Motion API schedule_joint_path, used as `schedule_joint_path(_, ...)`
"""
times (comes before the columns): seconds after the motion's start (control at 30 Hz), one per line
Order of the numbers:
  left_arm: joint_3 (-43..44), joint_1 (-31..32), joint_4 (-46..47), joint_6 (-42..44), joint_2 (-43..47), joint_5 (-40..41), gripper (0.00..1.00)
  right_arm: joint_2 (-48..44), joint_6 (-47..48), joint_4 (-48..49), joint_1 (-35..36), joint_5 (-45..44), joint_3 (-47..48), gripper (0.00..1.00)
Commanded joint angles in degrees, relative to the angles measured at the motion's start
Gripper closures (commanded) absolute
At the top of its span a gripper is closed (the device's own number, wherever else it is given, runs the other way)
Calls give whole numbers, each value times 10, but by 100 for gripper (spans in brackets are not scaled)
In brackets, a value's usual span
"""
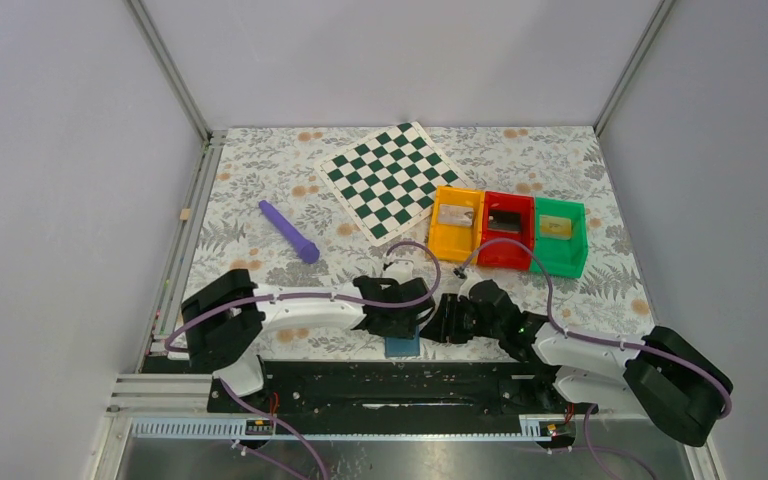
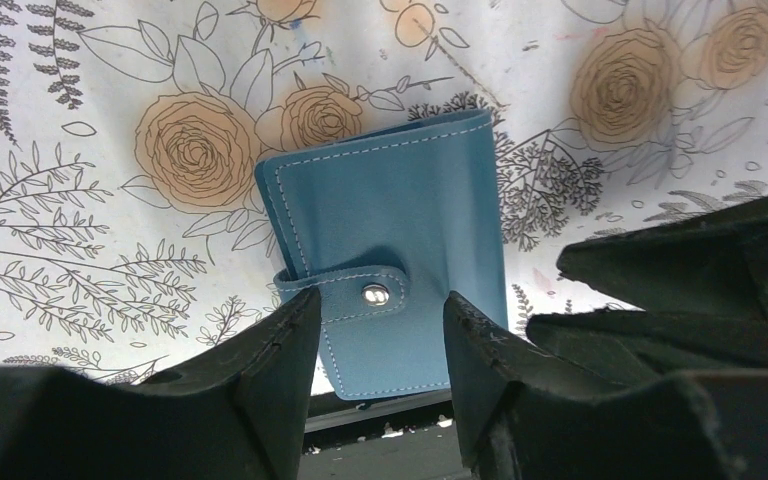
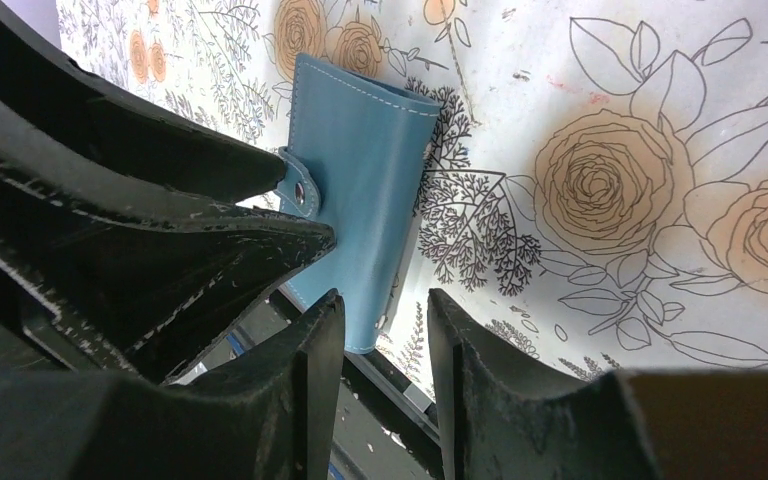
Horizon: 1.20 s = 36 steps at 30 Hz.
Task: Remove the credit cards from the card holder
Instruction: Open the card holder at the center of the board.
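Currently the flat blue stitched card holder [image 2: 390, 230], strap snapped shut, lies on the floral tabletop [image 2: 80, 250] near its front edge. The left arm's jaws, half open and empty, hover above its near half, its long axis running ahead. The right arm's jaws, part open and empty, sit just beside it.

Left arm [image 1: 300, 312] and right arm [image 1: 590, 350]: white links, black joints, bulky black bases, a purple cable [image 1: 415, 243] looping along each. Left gripper [image 2: 378, 350] and right gripper [image 3: 384, 370] have matte black wedge fingers [image 2: 260, 390], edges scuffed pale
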<state>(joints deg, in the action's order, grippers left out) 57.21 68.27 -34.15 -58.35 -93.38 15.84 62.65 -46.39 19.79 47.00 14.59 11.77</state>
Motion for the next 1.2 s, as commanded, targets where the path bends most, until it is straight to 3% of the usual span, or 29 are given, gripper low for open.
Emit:
schedule_joint_path(0.0, 15, 2, -32, -15, -14, 26, 51, -15, -2, 6, -4, -10, -9, 57)
schedule_joint_path(0.13, 4, 2, -43, -30, -14, 40, 55, -20, 3, 3, -4, -11, -8, 57)
schedule_joint_path(0.43, -28, 6, -8, -40, -28, 17, 82, -15, 4, 1, -4, -7, 2, 57)
schedule_joint_path(0.63, -53, 5, 17, -34, 19, 33, 100, -9, 5, -2, -4, -1, 12, 57)
schedule_joint_path(0.93, -118, -14, 110, -13, 138, 29, 100, 22, -7, 13, -4, 26, 32, 55)
schedule_joint_path(1.07, -201, -56, 186, -28, 211, -17, 100, -6, -3, -22, -4, 17, 44, 56)
schedule_joint_path(1.17, -239, -91, 171, -45, 259, -17, 100, -33, -1, -49, -3, 11, 50, 57)
